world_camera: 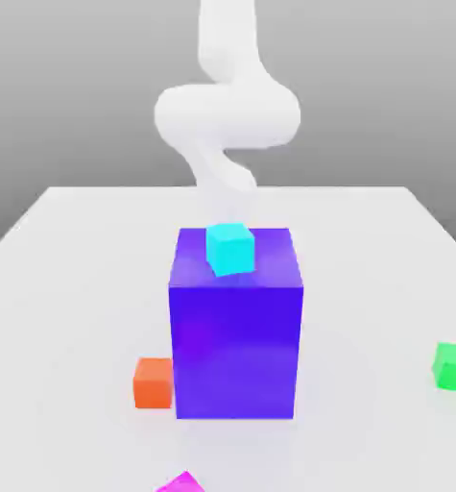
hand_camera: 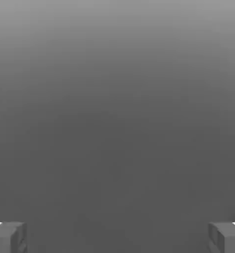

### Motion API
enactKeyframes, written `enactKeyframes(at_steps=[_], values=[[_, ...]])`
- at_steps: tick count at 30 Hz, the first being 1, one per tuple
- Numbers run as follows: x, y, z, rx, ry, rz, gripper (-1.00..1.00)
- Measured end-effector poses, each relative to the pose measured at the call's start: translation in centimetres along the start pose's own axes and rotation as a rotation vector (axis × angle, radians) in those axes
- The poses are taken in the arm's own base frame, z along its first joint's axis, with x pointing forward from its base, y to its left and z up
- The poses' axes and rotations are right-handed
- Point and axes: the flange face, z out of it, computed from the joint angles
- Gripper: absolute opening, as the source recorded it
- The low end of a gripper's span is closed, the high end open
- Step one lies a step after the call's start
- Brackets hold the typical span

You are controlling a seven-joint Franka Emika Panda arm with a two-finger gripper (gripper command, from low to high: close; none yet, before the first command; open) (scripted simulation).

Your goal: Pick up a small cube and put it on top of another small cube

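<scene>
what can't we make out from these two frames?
- Magenta cube: cut off by the exterior view's bottom edge.
- Green cube: clipped by the exterior view's right edge.
- Table behind the purple block: hidden by it.
- Gripper: fingertips cut by the hand view's frame edge.

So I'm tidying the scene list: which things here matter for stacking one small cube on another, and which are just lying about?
Job:
gripper, open
cyan cube
orange cube
green cube
magenta cube

Lying about:
large purple block, with the cyan cube on it
</scene>
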Motion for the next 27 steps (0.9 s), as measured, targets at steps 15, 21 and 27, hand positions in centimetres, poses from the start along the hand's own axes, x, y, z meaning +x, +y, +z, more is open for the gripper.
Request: enactKeyframes(at_steps=[15,21,27], values=[[-1.8,5.2,26.4,-0.111,-0.392,-0.257,0.0],[-5.1,9.4,35.2,-0.182,-0.506,-0.37,0.0],[-8.6,14.8,42.2,-0.272,-0.599,-0.497,0.0]])
